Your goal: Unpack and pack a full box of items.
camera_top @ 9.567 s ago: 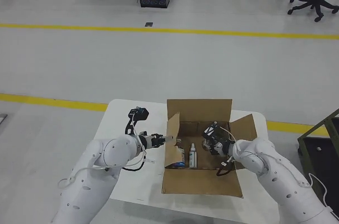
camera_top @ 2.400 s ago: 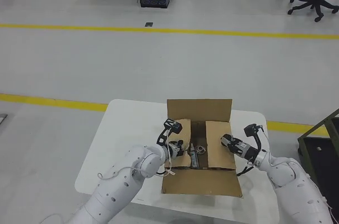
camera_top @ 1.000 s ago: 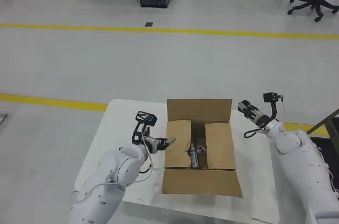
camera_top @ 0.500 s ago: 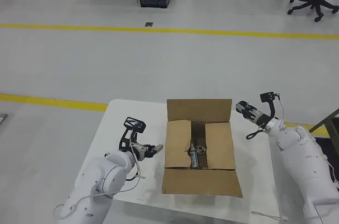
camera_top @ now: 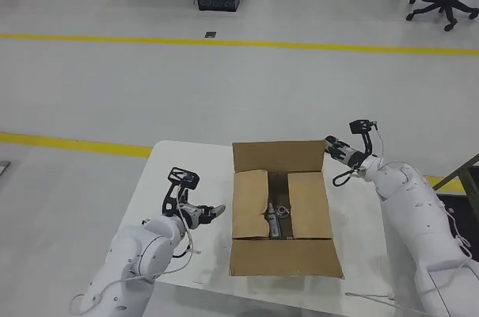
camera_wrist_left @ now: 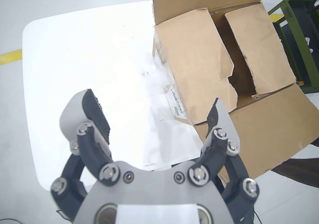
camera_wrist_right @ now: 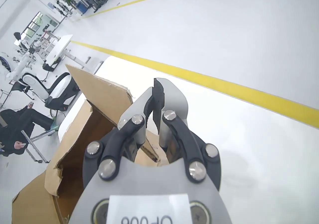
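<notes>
The brown cardboard box (camera_top: 283, 257) stands on the white table (camera_top: 172, 170). Its two side flaps are folded in, leaving a slot where a bottle (camera_top: 270, 219) and a grey item (camera_top: 283, 211) show. The far flap (camera_top: 279, 154) stands up and the near flap lies outward. My left gripper (camera_top: 216, 211) hovers open and empty over the table, left of the box (camera_wrist_left: 197, 60); in its own view its gripper (camera_wrist_left: 153, 106) spans bare tabletop. My right gripper (camera_top: 331, 145) is shut beside the far flap's right corner; in its own view the gripper (camera_wrist_right: 154, 96) sits next to that flap (camera_wrist_right: 99, 85).
A green metal frame (camera_top: 461, 178) stands off the table's right side. The table's left half is bare white surface (camera_wrist_left: 87, 55). Yellow floor lines (camera_top: 65, 144) run behind the table.
My left gripper has drawn back a little leftward from the box's left flap. My right gripper has risen out of the box to its far right corner.
</notes>
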Motion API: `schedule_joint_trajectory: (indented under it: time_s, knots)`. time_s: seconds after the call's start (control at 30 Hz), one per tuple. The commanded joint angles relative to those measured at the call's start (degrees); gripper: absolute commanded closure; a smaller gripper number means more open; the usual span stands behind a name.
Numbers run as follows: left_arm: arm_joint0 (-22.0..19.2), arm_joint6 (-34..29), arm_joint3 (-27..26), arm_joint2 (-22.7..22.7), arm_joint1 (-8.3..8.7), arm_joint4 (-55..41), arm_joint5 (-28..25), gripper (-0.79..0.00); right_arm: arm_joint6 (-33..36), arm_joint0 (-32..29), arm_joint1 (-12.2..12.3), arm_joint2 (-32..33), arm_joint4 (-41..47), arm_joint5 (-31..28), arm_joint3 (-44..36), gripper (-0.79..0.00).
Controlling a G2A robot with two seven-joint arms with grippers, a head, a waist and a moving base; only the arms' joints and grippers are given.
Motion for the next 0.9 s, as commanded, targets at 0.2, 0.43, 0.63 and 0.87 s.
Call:
schedule_joint_trajectory:
  time_s: [0.2,0.43,0.63,0.87]
  knots:
    - [1.6,0.7,0.3,-1.6,0.2,1.4,2.6,-0.785,4.6,1.3,0.1,0.1,3.5,-12.9,4.3,0.0]
    - [2.7,-1.5,0.6,-1.4,0.4,1.9,1.6,-0.785,10.5,-1.5,0.9,-1.9,1.5,-15.1,-0.6,0.0]
    - [5.0,-4.0,-0.3,-2.8,1.09,1.2,-4.7,-0.785,10.6,-4.5,1.9,-3.0,0.3,-15.1,-4.6,0.0]
    - [9.4,-2.6,-1.9,-5.0,2.47,4.5,-17.8,-0.785,9.7,-7.1,2.4,-3.9,0.1,-15.1,-6.6,0.0]
